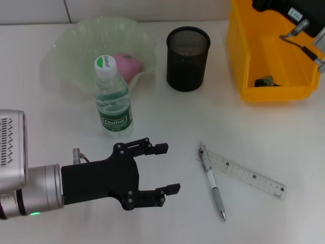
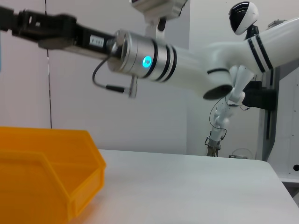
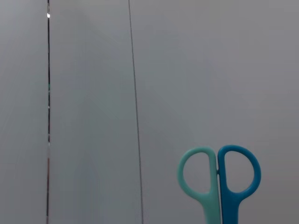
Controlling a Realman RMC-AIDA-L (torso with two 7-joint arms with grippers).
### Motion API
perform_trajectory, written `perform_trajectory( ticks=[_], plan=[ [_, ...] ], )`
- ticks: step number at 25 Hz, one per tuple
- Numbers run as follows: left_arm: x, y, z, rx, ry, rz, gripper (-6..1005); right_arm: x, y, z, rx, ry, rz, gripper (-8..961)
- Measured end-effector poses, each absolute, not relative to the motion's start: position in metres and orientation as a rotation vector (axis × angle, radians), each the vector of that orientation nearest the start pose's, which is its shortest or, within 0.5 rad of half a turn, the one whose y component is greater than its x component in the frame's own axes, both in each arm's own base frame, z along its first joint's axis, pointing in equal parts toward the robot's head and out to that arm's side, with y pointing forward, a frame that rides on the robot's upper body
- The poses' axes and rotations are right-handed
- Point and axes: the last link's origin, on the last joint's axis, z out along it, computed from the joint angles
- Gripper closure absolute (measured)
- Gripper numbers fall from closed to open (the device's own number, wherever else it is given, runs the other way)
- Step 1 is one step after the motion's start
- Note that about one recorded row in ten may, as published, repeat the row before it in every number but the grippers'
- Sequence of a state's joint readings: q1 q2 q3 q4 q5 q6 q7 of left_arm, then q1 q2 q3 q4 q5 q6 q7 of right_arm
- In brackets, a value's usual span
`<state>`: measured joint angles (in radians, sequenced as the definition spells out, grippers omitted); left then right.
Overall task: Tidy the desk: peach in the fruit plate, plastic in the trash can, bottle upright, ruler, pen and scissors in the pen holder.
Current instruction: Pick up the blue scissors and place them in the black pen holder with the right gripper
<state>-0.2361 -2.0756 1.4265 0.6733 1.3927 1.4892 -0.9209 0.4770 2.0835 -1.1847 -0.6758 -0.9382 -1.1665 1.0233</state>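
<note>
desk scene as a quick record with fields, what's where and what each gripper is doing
peach: pink round toy peach in the pale green ruffled glass fruit plate
bottle: clear plastic bottle upright beside the plate
pen holder: black mesh pen holder, contents not visible
pen and ruler: silver-white pen and transparent ruler lying on the white desk
scissors: blue-handled scissors held up at the right gripper
trash can: yellow plastic trash can, small dark item inside
left gripper: open, hovering over the desk
</note>
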Motion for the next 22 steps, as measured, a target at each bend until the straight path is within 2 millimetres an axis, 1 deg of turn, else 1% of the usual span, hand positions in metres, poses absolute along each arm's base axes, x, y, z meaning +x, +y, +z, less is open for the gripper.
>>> perform_trajectory(
  ticks=[1,2,3,4,5,6,8,11,13,15,18,22],
  plan=[
    [-0.255,0.243,-0.062,-2.818,-0.145,-0.891,202,0.206,0.389,0.013,-2.087,0.293,1.105,729],
    [-0.255,0.243,-0.062,-2.818,-0.145,-0.891,202,0.206,0.389,0.013,-2.087,0.293,1.105,729],
    [-0.255,0.244,-0.062,-2.818,-0.143,-0.891,202,0.209,0.389,0.001,-2.091,0.260,1.065,728],
    [-0.255,0.244,-0.062,-2.818,-0.143,-0.891,202,0.209,0.389,0.001,-2.091,0.260,1.065,728],
    [-0.255,0.244,-0.062,-2.819,-0.139,-0.892,202,0.209,0.390,-0.008,-2.111,0.253,1.041,728],
    [-0.255,0.244,-0.062,-2.819,-0.139,-0.892,202,0.209,0.390,-0.008,-2.111,0.253,1.041,728],
    [-0.254,0.245,-0.062,-2.820,-0.133,-0.893,203,0.207,0.392,-0.019,-2.143,0.276,1.016,727],
    [-0.253,0.246,-0.062,-2.821,-0.129,-0.893,203,0.207,0.394,-0.024,-2.156,0.294,0.997,727],
    [-0.253,0.247,-0.062,-2.821,-0.127,-0.892,203,0.208,0.399,-0.032,-2.174,0.329,0.949,726],
    [-0.253,0.247,-0.062,-2.821,-0.127,-0.892,203,0.209,0.400,-0.034,-2.181,0.339,0.929,726],
    [-0.253,0.247,-0.062,-2.821,-0.127,-0.892,203,0.210,0.400,-0.045,-2.226,0.355,0.870,725],
    [-0.253,0.247,-0.062,-2.821,-0.127,-0.893,203,0.209,0.401,-0.048,-2.240,0.376,0.862,724]
  ],
)
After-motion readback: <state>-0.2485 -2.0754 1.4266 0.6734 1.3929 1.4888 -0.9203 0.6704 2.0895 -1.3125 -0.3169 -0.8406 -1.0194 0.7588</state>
